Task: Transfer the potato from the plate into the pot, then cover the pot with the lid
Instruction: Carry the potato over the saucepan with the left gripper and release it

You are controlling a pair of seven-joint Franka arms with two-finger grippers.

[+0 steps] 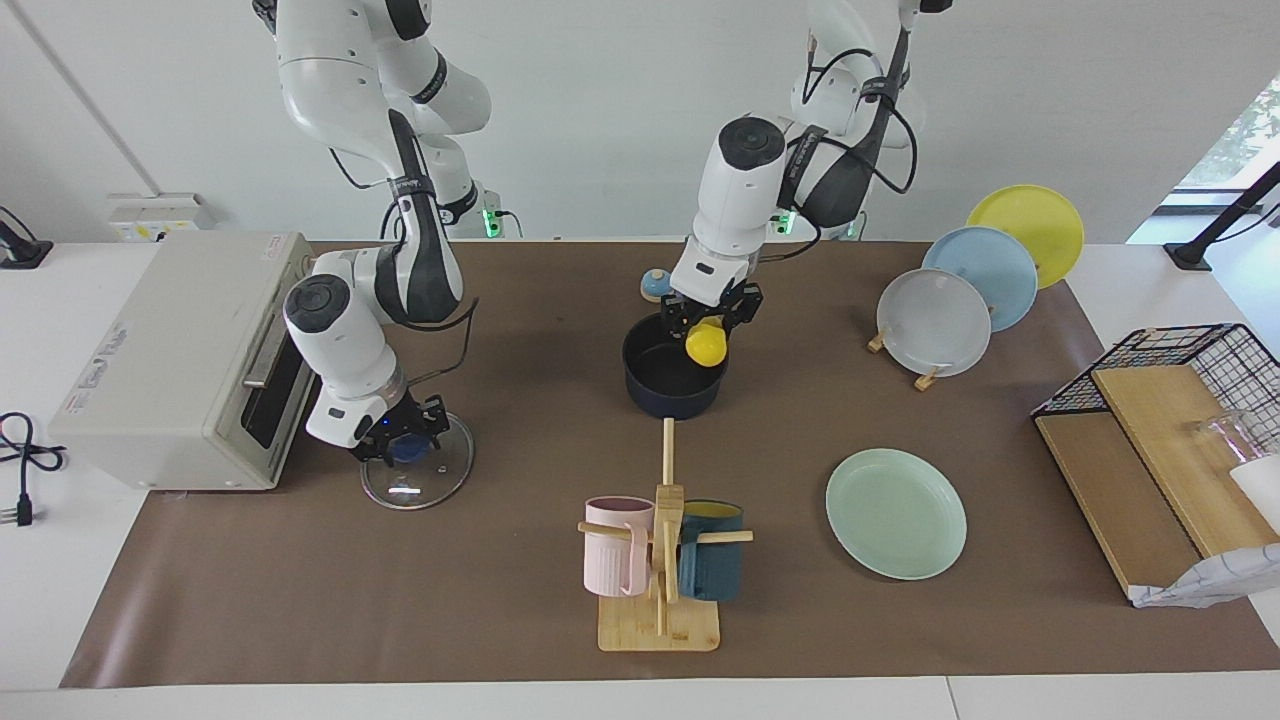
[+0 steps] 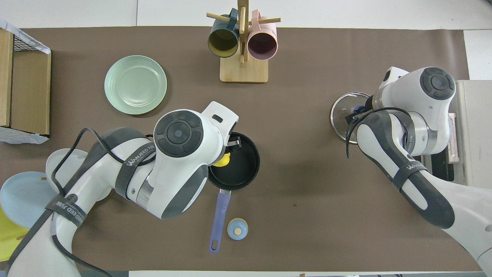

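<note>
Over the pot (image 1: 672, 375), potato (image 1: 706, 344) — long axis roughly level

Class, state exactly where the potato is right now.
In the facing view the potato hangs in the left gripper, just above the open pot at mid-table; it is clear of the green plate.

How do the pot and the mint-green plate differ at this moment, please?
The pot is dark navy, deep-walled and has a long blue handle; the plate is pale mint, shallow and handleless. The left gripper holds the potato over the pot, while nothing hangs over the bare plate. The pot stands nearer to the robots than the plate. Both are round and rest on the brown mat.
</note>
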